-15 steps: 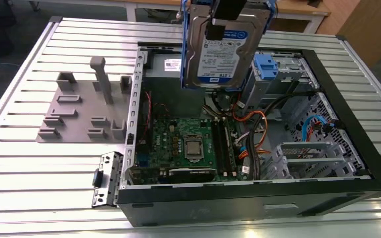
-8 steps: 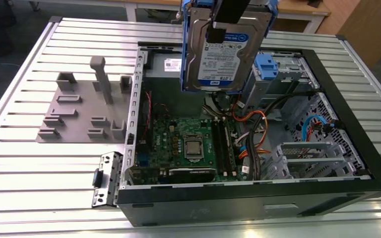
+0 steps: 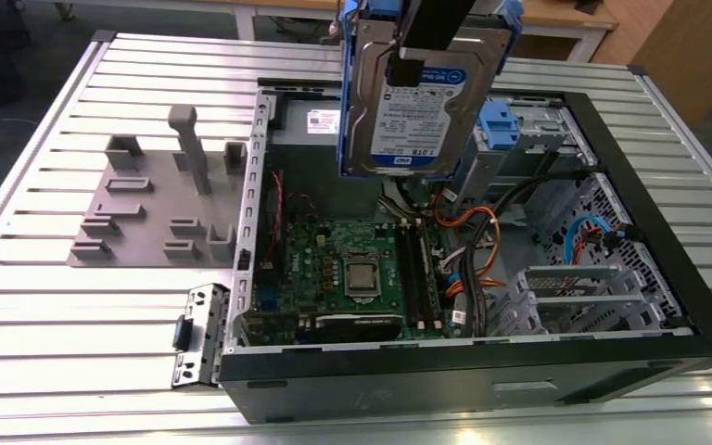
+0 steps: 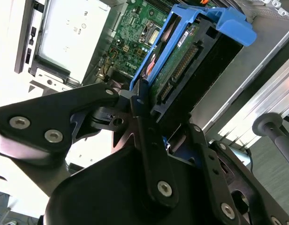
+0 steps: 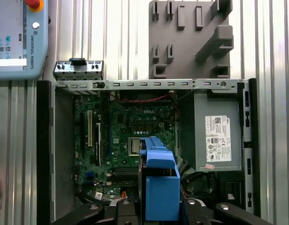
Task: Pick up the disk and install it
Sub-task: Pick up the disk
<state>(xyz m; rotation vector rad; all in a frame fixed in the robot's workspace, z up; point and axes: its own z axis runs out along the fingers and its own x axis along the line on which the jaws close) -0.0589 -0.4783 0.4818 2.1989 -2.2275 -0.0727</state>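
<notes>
The disk is a silver drive with a white-and-blue label, framed by blue carrier rails. It hangs upright above the open computer case, over the rear part of the motherboard and close to the drive cage. My gripper is shut on its upper end. In the second wrist view the black fingers clamp the blue rail of the disk, whose connector edge and circuit board show. In the first wrist view the blue carrier sticks out from the gripper over the motherboard.
A blue bracket sits on the metal drive cage at the case's far right corner. The grey power supply fills another corner. Orange and blue cables run beside the board. A grey fixture plate lies outside the case.
</notes>
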